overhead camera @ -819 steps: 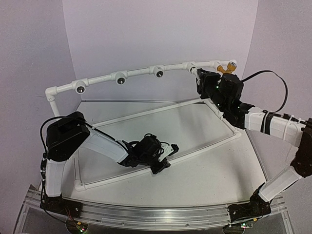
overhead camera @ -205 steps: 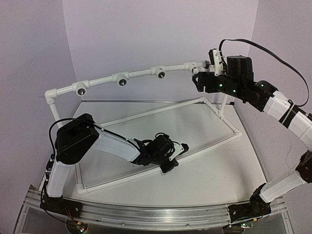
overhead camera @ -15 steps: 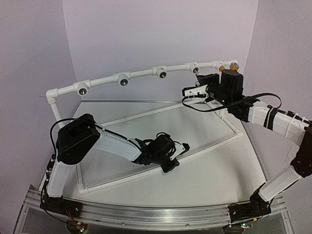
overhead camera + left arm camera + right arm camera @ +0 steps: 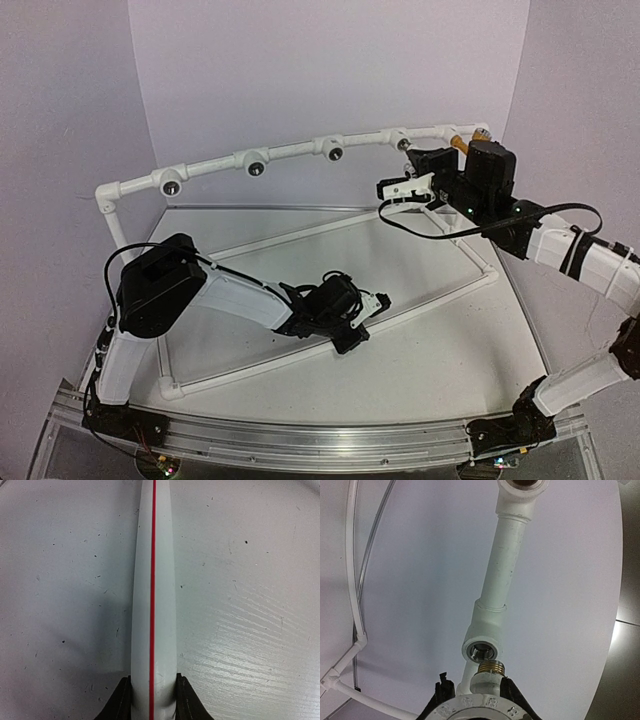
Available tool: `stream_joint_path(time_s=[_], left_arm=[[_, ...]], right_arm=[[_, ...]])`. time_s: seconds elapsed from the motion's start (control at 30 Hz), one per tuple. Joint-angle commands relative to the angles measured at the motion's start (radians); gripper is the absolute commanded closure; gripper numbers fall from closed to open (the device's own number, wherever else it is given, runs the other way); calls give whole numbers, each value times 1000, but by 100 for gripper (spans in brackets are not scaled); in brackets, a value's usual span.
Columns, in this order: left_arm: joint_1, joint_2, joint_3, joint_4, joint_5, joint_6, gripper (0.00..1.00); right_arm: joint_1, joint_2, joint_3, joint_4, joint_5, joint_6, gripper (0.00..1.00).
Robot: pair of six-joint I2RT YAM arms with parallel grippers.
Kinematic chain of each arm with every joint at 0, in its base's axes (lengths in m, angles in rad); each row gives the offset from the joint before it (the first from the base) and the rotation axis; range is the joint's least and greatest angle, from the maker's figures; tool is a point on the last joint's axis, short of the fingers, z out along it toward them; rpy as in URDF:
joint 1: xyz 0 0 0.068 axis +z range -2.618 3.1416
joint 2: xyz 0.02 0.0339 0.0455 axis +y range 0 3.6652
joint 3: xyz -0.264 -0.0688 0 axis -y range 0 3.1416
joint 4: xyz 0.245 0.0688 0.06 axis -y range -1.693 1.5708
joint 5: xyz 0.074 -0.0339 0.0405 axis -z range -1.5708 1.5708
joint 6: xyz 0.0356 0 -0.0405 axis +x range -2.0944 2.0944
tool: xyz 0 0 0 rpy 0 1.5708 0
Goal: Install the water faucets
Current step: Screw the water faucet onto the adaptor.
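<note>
Small white plastic tap with brass threaded stem [image 4: 487, 677], bottom centre of the right wrist view, clamped in the closed right gripper [image 4: 476, 697], stem pointing up-frame. Just above, a touch left, almost touching: round threaded socket [image 4: 481, 652] of the white pipe frame [image 4: 507, 560]. Well apart, lower centre of the top view: left gripper [image 4: 362, 320] closed around a red-striped white pipe [image 4: 152, 580] on the table [image 4: 250, 580].

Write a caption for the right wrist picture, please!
Right gripper holding the white faucet, its brass thread right beside a socket on the pipe frame.
</note>
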Motion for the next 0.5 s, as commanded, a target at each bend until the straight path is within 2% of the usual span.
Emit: stream_joint_path(time_s=[0.0,0.47], left_arm=[[-10,171,-62,-272,32,20,100],[-10,166,-69,-273,30,18,100]], right_arm=[[2,32,29,69,42,14,100],[3,103,57,195,85,-1,100]])
